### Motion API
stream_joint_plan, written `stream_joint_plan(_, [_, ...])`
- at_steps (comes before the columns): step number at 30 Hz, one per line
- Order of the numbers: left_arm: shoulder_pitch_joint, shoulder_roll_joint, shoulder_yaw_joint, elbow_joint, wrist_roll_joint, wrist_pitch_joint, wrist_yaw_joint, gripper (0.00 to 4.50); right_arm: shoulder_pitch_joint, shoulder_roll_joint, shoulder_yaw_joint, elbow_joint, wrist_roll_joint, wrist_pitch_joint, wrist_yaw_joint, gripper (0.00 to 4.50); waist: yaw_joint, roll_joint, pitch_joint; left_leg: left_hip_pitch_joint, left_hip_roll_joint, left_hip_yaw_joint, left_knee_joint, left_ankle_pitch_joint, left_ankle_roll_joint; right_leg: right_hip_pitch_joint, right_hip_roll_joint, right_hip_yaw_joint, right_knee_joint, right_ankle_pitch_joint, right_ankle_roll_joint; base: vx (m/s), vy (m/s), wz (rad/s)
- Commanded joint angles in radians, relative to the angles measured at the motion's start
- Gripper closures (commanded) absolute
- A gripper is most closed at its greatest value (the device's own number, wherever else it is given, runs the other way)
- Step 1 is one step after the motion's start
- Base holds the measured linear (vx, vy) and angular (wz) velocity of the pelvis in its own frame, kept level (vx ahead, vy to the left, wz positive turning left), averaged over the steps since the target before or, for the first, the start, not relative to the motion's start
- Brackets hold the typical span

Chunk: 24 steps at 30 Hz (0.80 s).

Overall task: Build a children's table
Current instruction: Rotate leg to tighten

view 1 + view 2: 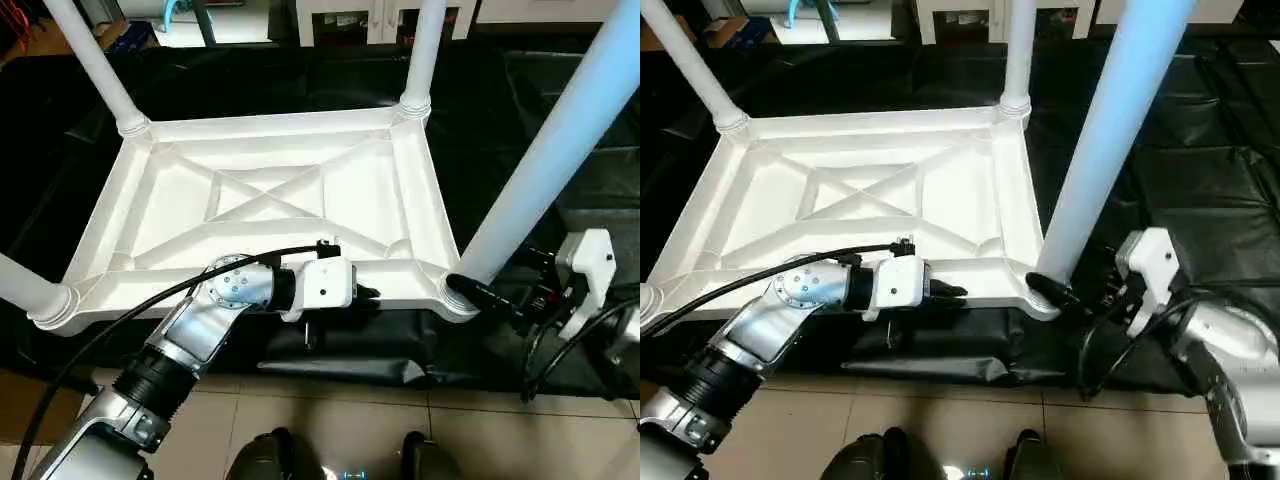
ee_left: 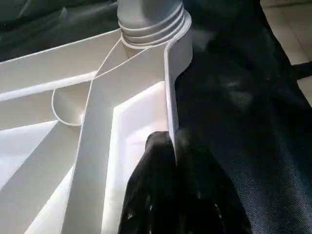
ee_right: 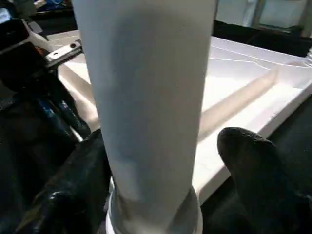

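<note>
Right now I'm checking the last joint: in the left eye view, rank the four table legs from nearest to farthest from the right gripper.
1. Near-right leg, between the right gripper's fingers.
2. Far-right leg, far edge.
3. Near-left leg, near edge, opposite corner.
4. Far-left leg, diagonally across.

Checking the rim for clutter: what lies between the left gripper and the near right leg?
Only bare white rim of the tabletop lies between the left gripper and that leg, seen in the left eye view.

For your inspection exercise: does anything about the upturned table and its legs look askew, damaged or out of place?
The leg in the near right corner socket leans away from the tabletop, while the far right leg stands nearly upright. No damage shows.
</note>
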Motion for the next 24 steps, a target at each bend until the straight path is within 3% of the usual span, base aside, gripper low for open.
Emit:
stream_joint_plan(1, [0.026,0.013,-0.028,-0.018,0.011,0.006,-0.032,4.50,-0.002,-0.009,0.007,0.012,0.006,0.007,0.014,1.26,-0.003,-0.034,-0.094,0.022,0.004,0.007,-0.046,-0.146,0.180,0.057,0.003,0.009,-0.040,-0.150,-0.256,0.000,0.000,0.00])
stream_joint_plan(7, [0.033,0.015,-0.028,-0.020,0.016,0.016,-0.029,4.50,0.003,0.005,0.006,0.030,-0.016,-0.007,-0.004,1.90,-0.005,-0.034,-0.089,0.022,0.004,0.007,-0.049,-0.187,0.159,0.055,0.003,0.009,-0.046,-0.218,-0.240,0.000,0.000,0.00])
stream_joint_plan(8, [0.030,0.011,-0.032,-0.011,0.030,0.031,-0.017,4.50,0.007,0.032,0.007,0.043,-0.055,-0.015,-0.065,1.90,-0.006,-0.033,-0.087,0.021,0.003,0.007,-0.050,-0.193,0.153,0.053,0.003,0.010,-0.047,-0.228,-0.236,0.000,0.000,0.00])
stream_joint_plan(11, [0.024,0.003,-0.037,-0.004,0.041,0.045,-0.007,4.50,0.008,0.055,0.014,0.050,-0.086,-0.006,-0.122,2.16,-0.012,-0.036,-0.081,0.020,0.002,0.006,-0.056,-0.240,0.125,0.050,0.003,0.009,-0.054,-0.296,-0.214,0.000,0.000,0.00])
stream_joint_plan(17, [-0.055,-0.076,-0.058,0.075,0.141,0.145,0.123,4.50,-0.081,0.231,0.020,0.148,-0.238,0.058,-0.515,2.55,-0.033,-0.030,-0.068,0.027,-0.004,0.000,-0.072,-0.380,0.031,0.036,0.006,0.006,-0.072,-0.491,-0.138,0.000,0.000,0.00])
stream_joint_plan(18, [-0.059,-0.081,-0.057,0.078,0.143,0.150,0.130,4.50,-0.088,0.241,0.017,0.153,-0.244,0.060,-0.535,2.55,-0.035,-0.032,-0.067,0.027,-0.006,0.000,-0.072,-0.392,0.022,0.035,0.006,0.005,-0.074,-0.509,-0.129,-0.058,0.003,-0.05])
stream_joint_plan(19, [-0.086,-0.114,-0.055,0.100,0.158,0.179,0.170,4.50,-0.127,0.300,0.000,0.187,-0.281,0.068,-0.663,2.57,-0.039,-0.043,-0.065,0.027,-0.009,-0.001,-0.073,-0.410,0.010,0.033,0.006,0.004,-0.081,-0.553,-0.106,-0.058,0.003,-0.05])
stream_joint_plan(20, [-0.105,-0.139,-0.054,0.114,0.167,0.202,0.201,4.50,-0.154,0.342,-0.015,0.214,-0.302,0.067,-0.753,2.59,-0.044,-0.038,-0.064,0.029,-0.011,-0.004,-0.075,-0.423,-0.003,0.028,0.004,0.002,-0.085,-0.590,-0.095,-0.060,0.003,-0.04])
stream_joint_plan(21, [-0.122,-0.163,-0.050,0.128,0.176,0.226,0.237,4.50,-0.175,0.376,-0.028,0.239,-0.318,0.053,-0.828,2.59,-0.046,-0.034,-0.064,0.031,-0.012,-0.006,-0.075,-0.437,-0.009,0.026,0.004,0.000,-0.085,-0.605,-0.090,-0.056,0.005,-0.05])
stream_joint_plan(22, [-0.133,-0.178,-0.047,0.137,0.182,0.242,0.260,4.50,-0.189,0.398,-0.037,0.254,-0.329,0.043,-0.877,2.59,-0.053,-0.036,-0.063,0.030,-0.012,-0.009,-0.077,-0.450,-0.015,0.029,0.005,-0.004,-0.089,-0.603,-0.082,-0.056,0.005,-0.05])
stream_joint_plan(24, [-0.147,-0.197,-0.041,0.149,0.189,0.253,0.288,4.50,-0.205,0.425,-0.042,0.276,-0.340,0.022,-0.925,2.59,-0.054,-0.035,-0.067,0.029,-0.013,-0.011,-0.080,-0.443,-0.004,0.035,0.005,-0.006,-0.093,-0.565,-0.079,0.000,0.000,0.00])
